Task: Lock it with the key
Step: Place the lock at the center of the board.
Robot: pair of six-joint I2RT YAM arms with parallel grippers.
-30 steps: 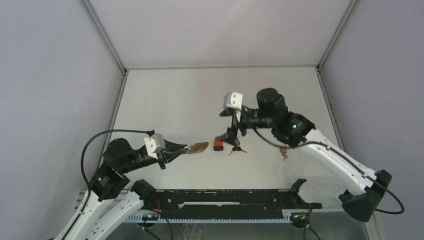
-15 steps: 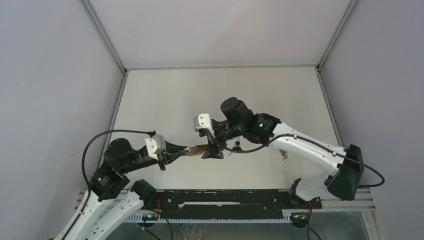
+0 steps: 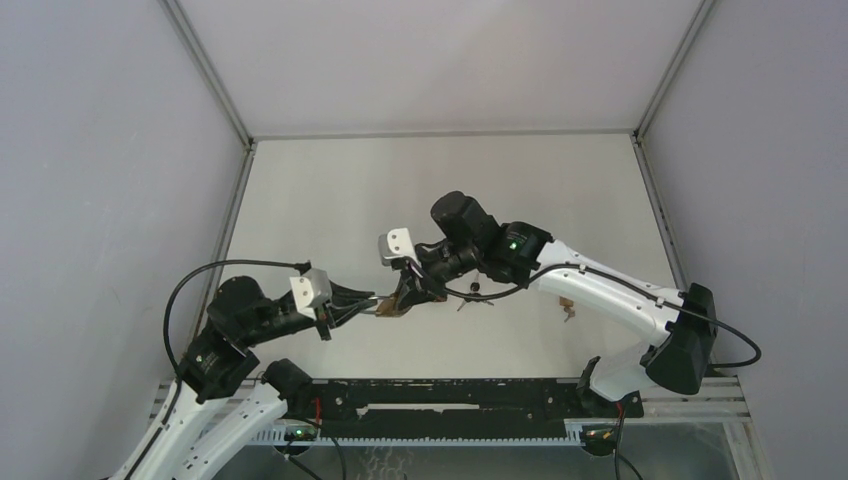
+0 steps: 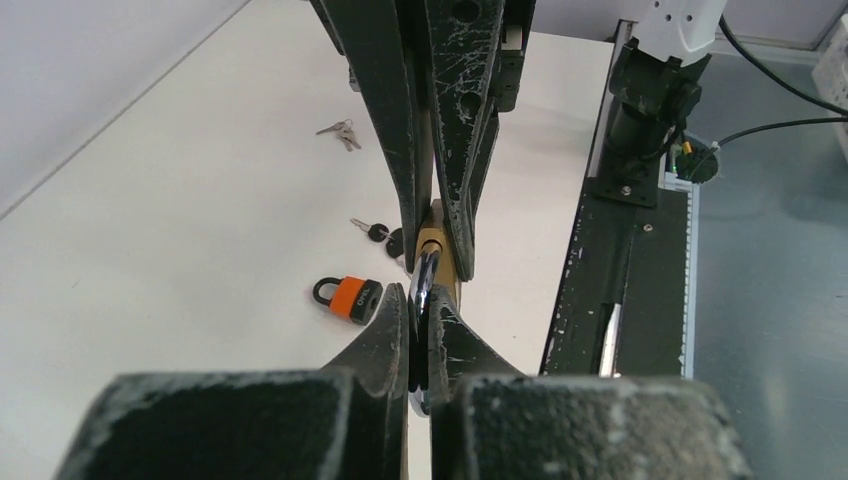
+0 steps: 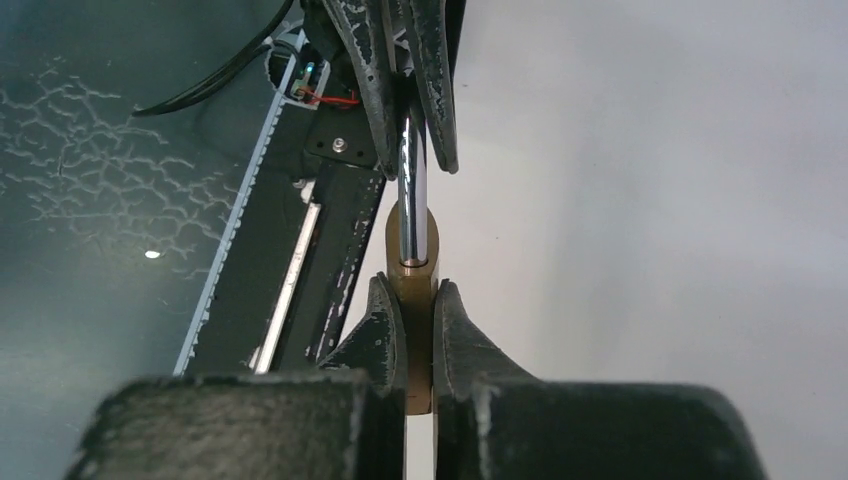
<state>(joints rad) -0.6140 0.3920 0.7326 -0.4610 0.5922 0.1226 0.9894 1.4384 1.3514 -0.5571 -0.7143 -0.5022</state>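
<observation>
Handover check. Right end effector has swung over from mid-desk and snapped its jaws together on the brass body of the padlock. Left end effector stays clamped on the shackle, so the padlock hangs between both arms, off the desk. Key lies on the desk near an orange lock, untouched. We judge neither arm is free to fetch it; one must let go before any locking.
</observation>
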